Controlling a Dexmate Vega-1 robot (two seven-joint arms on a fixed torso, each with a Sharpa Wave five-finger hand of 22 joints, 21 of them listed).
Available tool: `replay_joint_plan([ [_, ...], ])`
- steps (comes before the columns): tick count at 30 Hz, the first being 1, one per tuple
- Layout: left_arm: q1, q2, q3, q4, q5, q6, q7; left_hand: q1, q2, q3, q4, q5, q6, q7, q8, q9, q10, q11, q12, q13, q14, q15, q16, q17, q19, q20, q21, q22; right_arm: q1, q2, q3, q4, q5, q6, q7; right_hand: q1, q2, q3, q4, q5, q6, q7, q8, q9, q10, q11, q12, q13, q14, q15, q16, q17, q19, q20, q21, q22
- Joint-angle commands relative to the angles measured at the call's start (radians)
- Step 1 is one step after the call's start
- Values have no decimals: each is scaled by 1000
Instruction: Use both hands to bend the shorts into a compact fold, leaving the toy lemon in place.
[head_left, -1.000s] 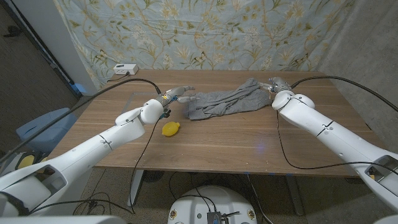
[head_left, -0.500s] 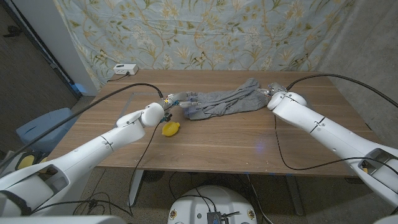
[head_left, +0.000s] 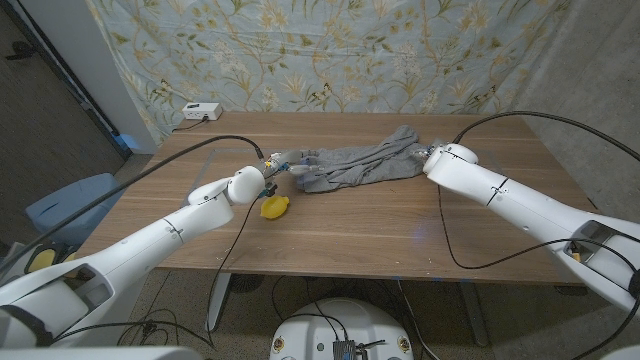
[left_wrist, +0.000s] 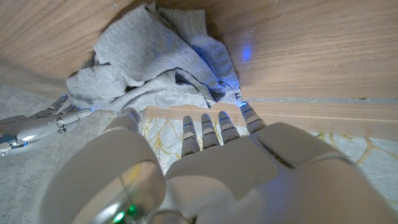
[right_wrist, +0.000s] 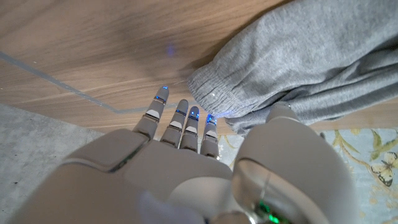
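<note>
The grey shorts lie crumpled across the back middle of the wooden table. My left hand is at their left end, fingers stretched out and apart, tips over the cloth's edge. Its fingertips hold nothing. At the right end, my right hand has its fingers extended. In the right wrist view those fingertips reach the elastic hem of the shorts, and the thumb touches the cloth. The yellow toy lemon sits on the table just in front of my left hand.
A white box with a cable stands at the table's back left corner. A floral curtain hangs behind the table. Bare wood stretches in front of the shorts to the near edge.
My left hand has slid a little right and closer to the shorts' left end. The right hand has come down and inward to the right end. The lemon has stayed put.
</note>
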Motion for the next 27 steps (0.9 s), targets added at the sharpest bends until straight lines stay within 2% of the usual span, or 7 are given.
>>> replay_joint_plan([
  [1, -4, -6, 1, 11, 3, -13, -1, -3, 7, 7, -3, 4, 4, 8, -2, 0, 1, 7, 6, 1, -4, -4, 5, 2, -4, 3, -4, 2, 96, 12, -121, 72, -25, -19, 99, 28, 8, 7, -22, 14, -8, -4, 2, -1, 12, -1, -3, -4, 46, -16, -3, -13, 58, -6, 17, 0],
  [12, -21, -20, 7, 35, 4, -17, -4, -3, 12, 9, -7, 4, 3, 11, -3, -4, -3, 6, 6, 0, -5, -7, 5, 1, 0, 1, -5, 1, 56, 20, -20, 118, 51, 119, 143, 131, 58, 64, -97, 41, 0, 13, 9, -1, 127, -4, 36, -17, 250, -68, 31, -42, 232, -43, 70, 0],
  [16, -31, -28, 11, 53, 2, -23, -8, -4, 15, 10, -9, 4, 2, 12, -3, -6, -4, 4, 6, 0, -6, -9, 5, 1, 1, 0, -5, 1, 12, 40, 45, 136, 76, 183, 97, 202, 80, 98, -150, 50, -14, 26, 2, -1, 135, -5, 37, -22, 354, -98, 73, -28, 337, -78, 108, 2],
  [18, -37, -31, 13, 61, 1, -24, -10, -4, 15, 10, -10, 4, 2, 13, -3, -6, -4, 5, 6, -1, -7, -10, 5, 1, 0, 0, -6, 1, -20, 49, 75, 137, 68, 228, 40, 274, 96, 134, -201, 58, -2, 29, 9, 1, 150, -3, 42, -23, 419, -115, 94, -20, 438, -116, 150, 4],
  [22, -45, -38, 17, 73, 1, -23, -12, -5, 17, 10, -11, 4, 1, 13, -3, -7, -5, 8, 6, -1, -8, -11, 5, 0, -1, 0, -7, 0, -64, 68, 111, 136, 44, 283, -52, 421, 112, 202, -276, 64, 151, 26, 47, 3, 297, -21, 101, -24, 651, -211, 194, 33, 604, -209, 248, 14],
  [24, -50, -40, 19, 80, 0, -23, -16, -6, 18, 11, -12, 3, -2, 15, -4, -8, -9, 12, 5, -1, -10, -10, 4, 0, -1, 3, -7, 0, -87, 76, 131, 133, 34, 320, -96, 544, 95, 224, -299, 58, 256, 21, 69, 9, 377, -33, 136, -16, 717, -240, 260, 104, 626, -246, 294, 24],
  [27, -57, -44, 23, 90, -3, -25, -21, -7, 19, 11, -13, 3, -3, 17, -5, -9, -11, 10, 5, -1, -12, -12, 4, 0, 0, 1, -7, 0, -126, 90, 160, 132, 12, 388, -175, 672, 78, 228, -287, 38, 396, -2, 100, 23, 480, -44, 196, 13, 780, -247, 310, 185, 612, -289, 368, 47],
])
